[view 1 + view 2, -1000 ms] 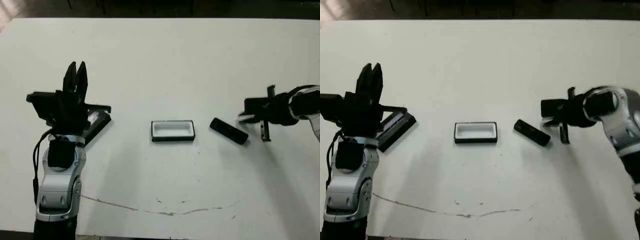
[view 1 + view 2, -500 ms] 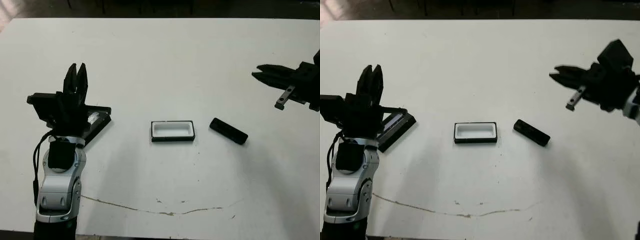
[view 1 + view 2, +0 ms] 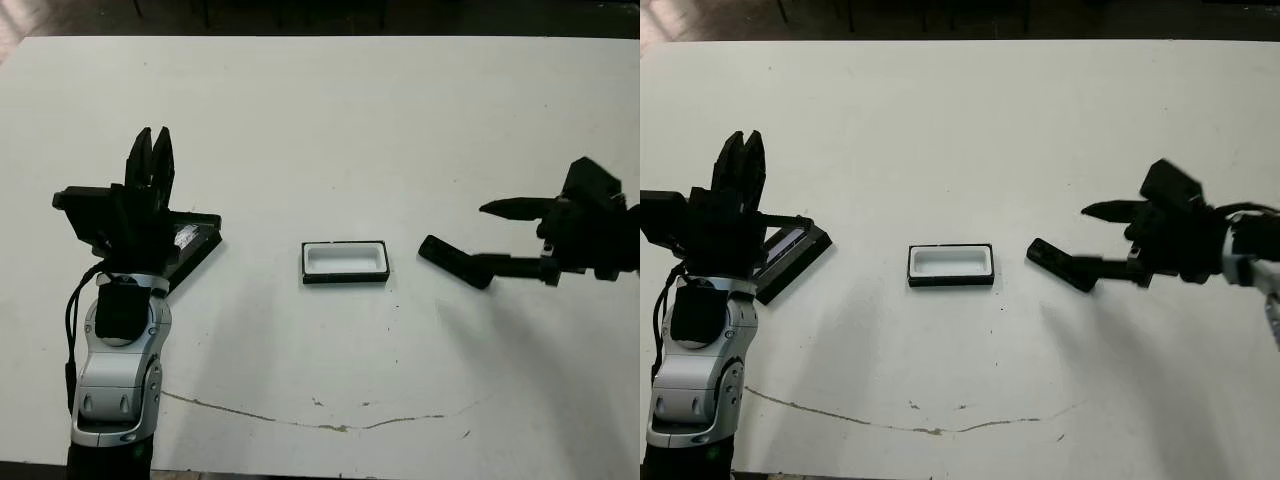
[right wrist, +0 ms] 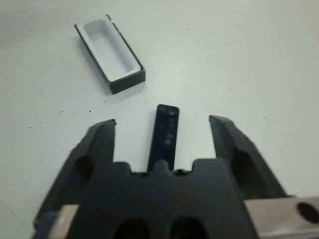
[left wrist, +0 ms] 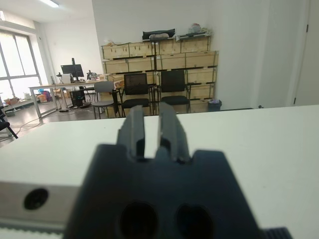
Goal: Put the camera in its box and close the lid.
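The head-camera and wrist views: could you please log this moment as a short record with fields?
camera: lying flat on the white table, outside the box, on its right-arm side
box: open, white lining bare, mid-table
lid: off the box, on the table by the left arm, partly hidden behind it
right gripper: open, fingers straddling the camera, not closed on it
left gripper: fingers close together, holding nothing
task state: camera not yet in box; lid not on

You see one camera [image 3: 456, 262], one box [image 3: 345, 261], one lid [image 3: 192, 244], and two grippers: left [image 3: 150, 160], right [image 3: 492, 235].
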Tool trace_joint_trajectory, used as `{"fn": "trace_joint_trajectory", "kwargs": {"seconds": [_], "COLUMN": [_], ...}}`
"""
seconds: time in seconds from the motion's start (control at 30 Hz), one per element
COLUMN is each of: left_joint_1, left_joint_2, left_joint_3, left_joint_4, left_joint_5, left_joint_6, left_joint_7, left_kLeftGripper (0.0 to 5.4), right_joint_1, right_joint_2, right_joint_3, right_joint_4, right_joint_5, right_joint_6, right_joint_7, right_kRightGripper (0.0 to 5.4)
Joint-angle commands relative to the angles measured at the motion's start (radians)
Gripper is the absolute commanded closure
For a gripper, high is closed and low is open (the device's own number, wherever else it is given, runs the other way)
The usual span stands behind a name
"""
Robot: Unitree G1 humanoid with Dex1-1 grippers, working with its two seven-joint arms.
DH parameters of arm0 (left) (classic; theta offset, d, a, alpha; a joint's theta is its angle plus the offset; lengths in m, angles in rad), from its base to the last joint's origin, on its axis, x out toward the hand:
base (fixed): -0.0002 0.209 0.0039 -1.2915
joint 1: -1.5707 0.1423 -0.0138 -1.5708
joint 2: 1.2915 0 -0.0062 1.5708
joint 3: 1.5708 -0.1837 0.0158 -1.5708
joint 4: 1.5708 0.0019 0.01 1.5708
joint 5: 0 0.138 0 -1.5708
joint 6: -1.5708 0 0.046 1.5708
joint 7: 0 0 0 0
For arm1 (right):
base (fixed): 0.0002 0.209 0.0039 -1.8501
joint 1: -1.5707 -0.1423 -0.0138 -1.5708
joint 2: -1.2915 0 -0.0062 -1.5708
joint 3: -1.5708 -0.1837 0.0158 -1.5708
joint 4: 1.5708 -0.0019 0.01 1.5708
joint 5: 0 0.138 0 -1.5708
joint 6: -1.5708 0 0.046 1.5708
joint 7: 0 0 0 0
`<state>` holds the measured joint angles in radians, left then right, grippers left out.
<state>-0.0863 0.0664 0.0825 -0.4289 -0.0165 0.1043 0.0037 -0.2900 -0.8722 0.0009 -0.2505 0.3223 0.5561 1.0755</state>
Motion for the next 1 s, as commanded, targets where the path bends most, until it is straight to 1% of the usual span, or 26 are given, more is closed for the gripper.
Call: {"fn": "trace_joint_trajectory", "kwargs": {"seconds": [0.03, 0.17, 0.33, 0.4, 0.43, 0.57, 0.8, 1.0], "left_joint_1": [0.017, 0.017, 0.017, 0.017, 0.017, 0.02, 0.02, 0.02], "left_joint_2": [0.003, 0.003, 0.007, 0.008, 0.009, 0.009, 0.009, 0.007], "left_joint_3": [0.006, 0.006, 0.008, 0.009, 0.009, 0.011, 0.009, 0.014], "left_joint_4": [0.011, 0.011, 0.017, 0.019, 0.018, 0.018, 0.014, 0.012], "left_joint_5": [-0.003, -0.004, -0.003, -0.001, -0.001, 0.0, 0.012, -0.002], "left_joint_6": [0.011, 0.017, 0.007, 0.006, 0.006, 0.004, 0.007, 0.009], "left_joint_7": [0.0, -0.001, -0.004, -0.004, -0.004, -0.006, -0.001, -0.007], "left_kLeftGripper": [5.4, 5.4, 5.4, 5.4, 5.4, 5.4, 5.4, 5.4], "right_joint_1": [0.022, 0.021, 0.028, 0.031, 0.034, 0.046, 0.061, 0.082], "right_joint_2": [0.002, 0.004, 0.016, 0.026, 0.034, 0.055, 0.081, 0.098], "right_joint_3": [0.018, 0.027, 0.043, 0.047, 0.045, 0.044, 0.052, 0.055], "right_joint_4": [-0.02, -0.025, 0.01, 0.035, 0.05, 0.109, 0.154, 0.194], "right_joint_5": [0.012, 0.013, -0.001, -0.002, 0.002, -0.006, -0.023, -0.037], "right_joint_6": [0.024, 0.05, 0.053, 0.043, 0.037, -0.029, -0.047, -0.081], "right_joint_7": [-0.006, -0.025, -0.057, -0.067, -0.071, -0.068, -0.089, -0.094], "right_kRightGripper": [0.88, 0.03, 0.03, 0.03, 0.03, 0.03, 0.03, 0.03]}}
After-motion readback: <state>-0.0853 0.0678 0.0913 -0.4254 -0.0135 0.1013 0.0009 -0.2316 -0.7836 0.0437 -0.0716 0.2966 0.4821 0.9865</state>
